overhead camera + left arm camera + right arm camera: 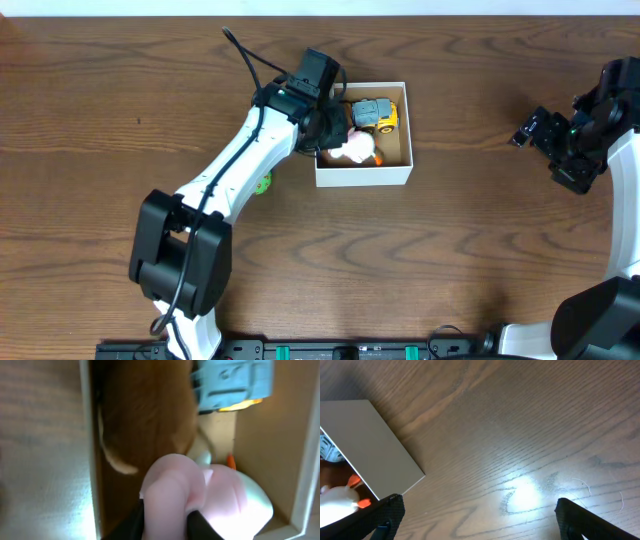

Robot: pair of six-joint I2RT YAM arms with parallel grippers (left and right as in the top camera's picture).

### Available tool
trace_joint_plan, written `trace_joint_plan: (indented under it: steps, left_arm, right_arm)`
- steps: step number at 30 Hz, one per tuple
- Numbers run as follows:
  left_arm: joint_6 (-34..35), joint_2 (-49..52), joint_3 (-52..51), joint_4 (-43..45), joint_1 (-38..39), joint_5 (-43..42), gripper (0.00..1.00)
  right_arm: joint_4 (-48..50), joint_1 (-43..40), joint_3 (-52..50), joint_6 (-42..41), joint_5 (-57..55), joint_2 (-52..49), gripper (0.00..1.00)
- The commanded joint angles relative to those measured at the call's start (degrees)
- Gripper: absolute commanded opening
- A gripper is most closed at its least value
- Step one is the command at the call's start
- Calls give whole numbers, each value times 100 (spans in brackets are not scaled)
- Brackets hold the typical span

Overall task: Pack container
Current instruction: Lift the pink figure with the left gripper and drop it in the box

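**In the container [365, 174], a toy about to be let go**

From overhead, the left tool [340, 138] hangs inside the container's left half, at the upper middle of the surface [480, 250]. A yellow truck [376, 114] lies in it already. A small green thing [263, 182] lies outside beside the left arm and is likely next.

At the left wrist, the fingers [202, 527] pinch a pink-and-white toy [220, 495] close by the left wall [86, 435]. I judge this the placing step: open, then lift straight up past the thin rim.

At the right wrist, the right tool [479, 510] gapes wide and empty, well apart from the container, with bare surface around it.
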State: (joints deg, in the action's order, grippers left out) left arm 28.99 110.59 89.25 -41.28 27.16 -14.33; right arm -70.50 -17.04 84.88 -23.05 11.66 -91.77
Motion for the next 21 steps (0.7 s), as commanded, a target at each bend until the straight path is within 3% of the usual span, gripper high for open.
trace_joint_plan:
  steps: [1, 13, 21]
  left_arm:
    - [177, 66, -26, -98, -7, 70, 27]
    - [199, -101, -24, -2, 42, -457, 50]
    - [212, -916, -11, 63, 22, -483, 61]
  right_arm:
    - [4, -15, -26, -48, 33, -9, 99]
    - [13, -15, -26, -48, 35, -9, 99]
    - [17, -15, -26, -48, 35, -9, 99]
